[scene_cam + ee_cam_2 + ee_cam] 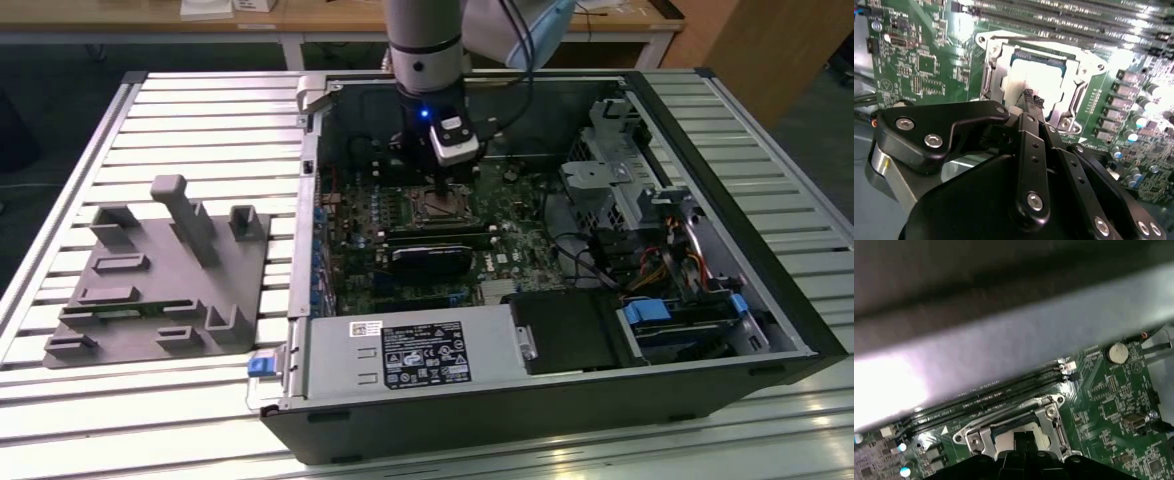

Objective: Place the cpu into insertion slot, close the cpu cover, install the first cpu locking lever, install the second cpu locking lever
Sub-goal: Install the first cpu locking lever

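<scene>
The ribbed metal desk (200, 120) carries an open black computer case (534, 420). Inside it, the green circuit board (929, 70) spreads out beneath the fingers (1028, 95), which are drawn narrow and grip nothing. Directly under them sits the square, silver-rimmed insertion slot (985, 55). The small, flat, pale-silver square cpu (1039, 75) lies in it, just off their tips. Judged light, stiff and fragile — take hold by opposite edges only.

Nothing legible anywhere. Black label (427, 355) with white print on the power-supply housing (334, 365), well apart from the pincer (451, 185): print too small to read. White sticker (363, 329) just beside it: likewise. White markings on the green board (919, 65) near the pincer: unreadable.
</scene>
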Available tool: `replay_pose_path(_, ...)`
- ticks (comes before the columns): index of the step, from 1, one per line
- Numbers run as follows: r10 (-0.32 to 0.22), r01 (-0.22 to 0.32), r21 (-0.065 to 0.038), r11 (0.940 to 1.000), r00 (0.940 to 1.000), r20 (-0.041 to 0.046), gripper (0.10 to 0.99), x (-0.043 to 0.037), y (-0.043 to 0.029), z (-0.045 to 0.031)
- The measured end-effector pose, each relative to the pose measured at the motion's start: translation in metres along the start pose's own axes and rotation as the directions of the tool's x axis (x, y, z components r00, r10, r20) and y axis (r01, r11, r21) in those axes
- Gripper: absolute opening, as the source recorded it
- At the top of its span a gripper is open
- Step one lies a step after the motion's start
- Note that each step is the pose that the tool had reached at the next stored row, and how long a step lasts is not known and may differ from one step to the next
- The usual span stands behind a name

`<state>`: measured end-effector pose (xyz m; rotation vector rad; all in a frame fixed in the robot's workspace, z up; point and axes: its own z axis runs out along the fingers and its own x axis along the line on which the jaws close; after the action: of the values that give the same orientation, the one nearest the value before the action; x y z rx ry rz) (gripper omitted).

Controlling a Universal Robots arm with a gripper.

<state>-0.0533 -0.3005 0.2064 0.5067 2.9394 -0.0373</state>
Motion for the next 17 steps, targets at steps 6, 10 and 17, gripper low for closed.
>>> replay_pose_path(6,0.001,-0.001,0.007,1.0,1.0,0.0021,0.106,-0.0026,-0.0074,0.0005)
replay_pose_path(10,0.001,-0.001,0.012,0.9999,1.0,0.0014,0.106,-0.004,-0.011,0.0009)
replay_pose_path(17,0.001,-0.001,0.013,0.9999,1.0,0.0015,0.106,-0.0043,-0.0112,-0.0006)
